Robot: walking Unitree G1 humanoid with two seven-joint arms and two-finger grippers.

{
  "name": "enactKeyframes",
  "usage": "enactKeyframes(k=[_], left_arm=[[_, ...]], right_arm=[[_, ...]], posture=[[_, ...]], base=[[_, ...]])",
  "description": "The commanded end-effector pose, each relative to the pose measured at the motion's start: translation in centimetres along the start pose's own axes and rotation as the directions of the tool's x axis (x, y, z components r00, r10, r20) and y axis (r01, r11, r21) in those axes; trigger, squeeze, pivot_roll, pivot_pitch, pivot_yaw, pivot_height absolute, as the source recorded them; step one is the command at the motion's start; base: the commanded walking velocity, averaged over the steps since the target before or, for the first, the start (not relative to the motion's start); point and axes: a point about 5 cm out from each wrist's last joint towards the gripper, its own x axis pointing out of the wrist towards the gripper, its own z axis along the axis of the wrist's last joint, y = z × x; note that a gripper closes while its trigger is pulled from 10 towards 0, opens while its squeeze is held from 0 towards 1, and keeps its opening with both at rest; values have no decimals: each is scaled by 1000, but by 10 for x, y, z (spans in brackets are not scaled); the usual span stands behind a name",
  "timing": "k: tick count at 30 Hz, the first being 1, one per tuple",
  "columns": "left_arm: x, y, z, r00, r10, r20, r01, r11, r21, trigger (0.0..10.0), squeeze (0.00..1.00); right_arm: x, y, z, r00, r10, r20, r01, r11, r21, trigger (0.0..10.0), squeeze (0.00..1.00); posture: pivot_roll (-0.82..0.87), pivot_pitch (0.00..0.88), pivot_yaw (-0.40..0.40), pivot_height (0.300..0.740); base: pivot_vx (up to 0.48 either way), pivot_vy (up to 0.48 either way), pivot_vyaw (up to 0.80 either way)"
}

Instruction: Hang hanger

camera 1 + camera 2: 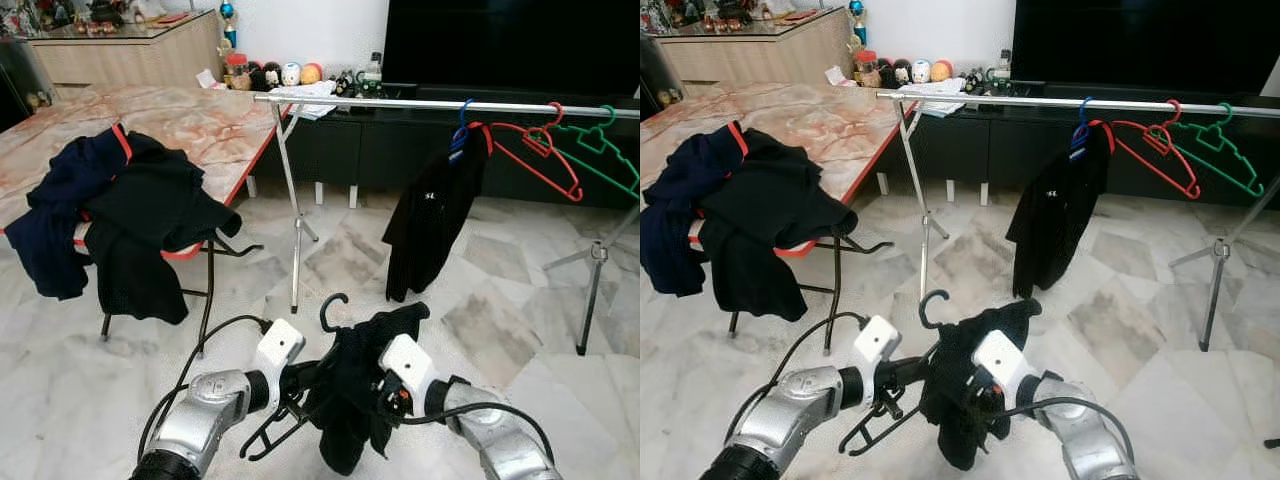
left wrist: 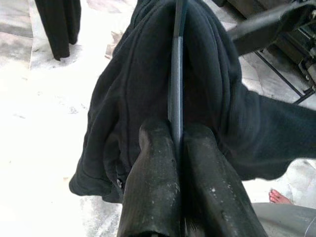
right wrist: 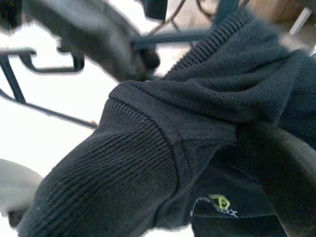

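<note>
low in front of me | left gripper (image 2: 177, 136) pinched on black hanger (image 1: 333, 305) carrying dark garment (image 1: 355, 390) | right gripper (image 1: 385, 400) buried in fabric, can't tell its state | marble floor (image 1: 480, 310), rail (image 1: 420, 103) ahead

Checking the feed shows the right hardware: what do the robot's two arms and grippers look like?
Both arms are silver metal with white housings at the wrists and loose black cables looping alongside. The left gripper has two long, matte black, scuffed fingers. The right gripper is black past its white housing.

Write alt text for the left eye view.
The left claw holds a black hanger draped with a dark garment, the right claw at the garment, before a metal rail carrying a hung black garment, a red hanger and a green hanger.
</note>
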Motion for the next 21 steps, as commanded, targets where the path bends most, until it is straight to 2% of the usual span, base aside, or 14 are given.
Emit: enactKeyframes(k=[1,8,9,10,11,12,15,21], left_arm=[[-3,5,14,997,31,65,-32,999,15,10000,0],[-2,6,14,997,35,67,-36,999,13,10000,0],[-2,6,14,997,36,67,-37,999,12,10000,0],[-2,6,14,997,36,68,-37,999,12,10000,0],[-2,6,14,997,36,67,-37,999,12,10000,0],[-2,6,14,997,36,67,-37,999,12,10000,0],[-2,7,14,997,37,68,-38,999,12,10000,0],[-1,7,14,997,42,67,-43,999,14,10000,0]], right_arm=[[2,15,-18,993,63,-97,-64,998,-4,10000,0],[2,17,-21,987,78,-140,-82,996,-23,10000,0],[1,17,-21,986,87,-139,-91,996,-24,10000,114],[1,18,-21,986,92,-139,-96,995,-24,10000,114],[0,18,-21,986,98,-136,-102,995,-23,10000,584],[-1,19,-20,986,113,-126,-117,993,-23,10000,1000],[-5,19,-20,986,108,-127,-113,993,-31,10000,1000],[-11,9,-18,992,9,-129,-14,999,-34,10000,1000]], posture=[[12,51,25,740],[11,54,22,740],[11,54,22,740],[11,54,22,740],[10,55,22,740],[10,55,22,740],[7,56,23,740],[2,57,23,740]], base=[[0,0,0],[0,0,0],[0,0,0],[0,0,0],[0,0,0],[0,0,0],[0,0,0],[0,0,0]])
